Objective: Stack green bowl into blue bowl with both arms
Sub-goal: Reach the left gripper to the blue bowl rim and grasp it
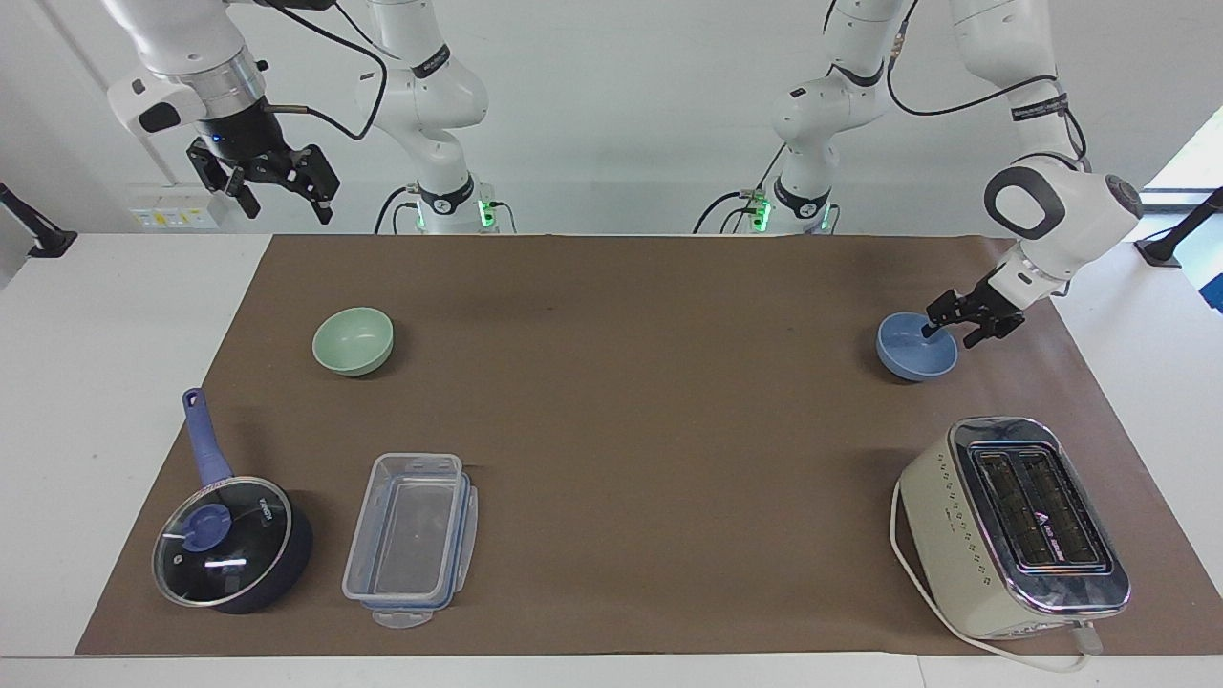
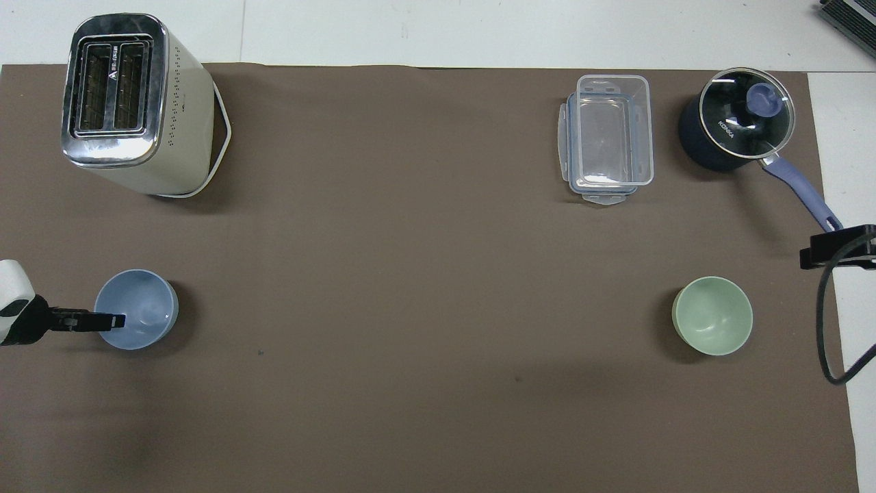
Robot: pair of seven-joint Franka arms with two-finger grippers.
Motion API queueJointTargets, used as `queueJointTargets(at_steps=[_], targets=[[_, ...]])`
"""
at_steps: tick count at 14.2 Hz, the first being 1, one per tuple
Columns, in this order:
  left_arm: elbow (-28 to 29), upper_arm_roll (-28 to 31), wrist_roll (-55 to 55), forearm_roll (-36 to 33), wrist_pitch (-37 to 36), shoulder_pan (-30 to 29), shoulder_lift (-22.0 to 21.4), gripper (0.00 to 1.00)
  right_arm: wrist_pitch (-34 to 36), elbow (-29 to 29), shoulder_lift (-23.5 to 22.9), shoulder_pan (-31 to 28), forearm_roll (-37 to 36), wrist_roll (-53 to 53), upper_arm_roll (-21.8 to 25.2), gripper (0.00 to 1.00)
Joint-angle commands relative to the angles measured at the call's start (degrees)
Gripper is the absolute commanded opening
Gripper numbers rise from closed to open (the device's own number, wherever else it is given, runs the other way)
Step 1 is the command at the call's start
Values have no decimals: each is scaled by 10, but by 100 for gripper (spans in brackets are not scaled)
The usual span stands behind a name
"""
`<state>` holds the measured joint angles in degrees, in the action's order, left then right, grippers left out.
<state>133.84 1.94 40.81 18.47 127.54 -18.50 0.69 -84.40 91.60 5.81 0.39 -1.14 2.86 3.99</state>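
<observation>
Brown paper covers the counter, and the two bowls sit well apart at its two ends. My left end effector is down at the blue bowl, straddling the rim on the side toward the left arm's end: one finger inside, one outside, a gap between them, not yet clamped. I judge a rim pinch is the only hold a plain round bowl offers. My right end effector waits high, fingers spread and empty, over the counter's edge by the green bowl, which sits untouched near the right arm's end.
</observation>
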Motion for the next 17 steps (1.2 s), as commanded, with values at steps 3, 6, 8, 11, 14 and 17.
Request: queueJointTargets(at_steps=[3,6,8,11,14,17], targets=[[7,-4,13,22,16,-4,-2,20,-10,13,10,-4,6,-8,-2,100],[5,-4,15,28,17,-4,-1,0,-10,13,10,-4,6,-8,-2,100],[2,-4,15,29,17,-5,-1,0,-10,13,10,-4,6,-8,-2,100],[-1,-4,16,38,15,-5,0,0,-10,13,10,-4,6,-8,-2,100],[-1,-5,13,38,6,2,-11,0,-10,13,10,-4,6,-8,-2,100],[6,-5,2,38,-14,37,-49,0,-10,13,10,-4,6,-8,-2,100]])
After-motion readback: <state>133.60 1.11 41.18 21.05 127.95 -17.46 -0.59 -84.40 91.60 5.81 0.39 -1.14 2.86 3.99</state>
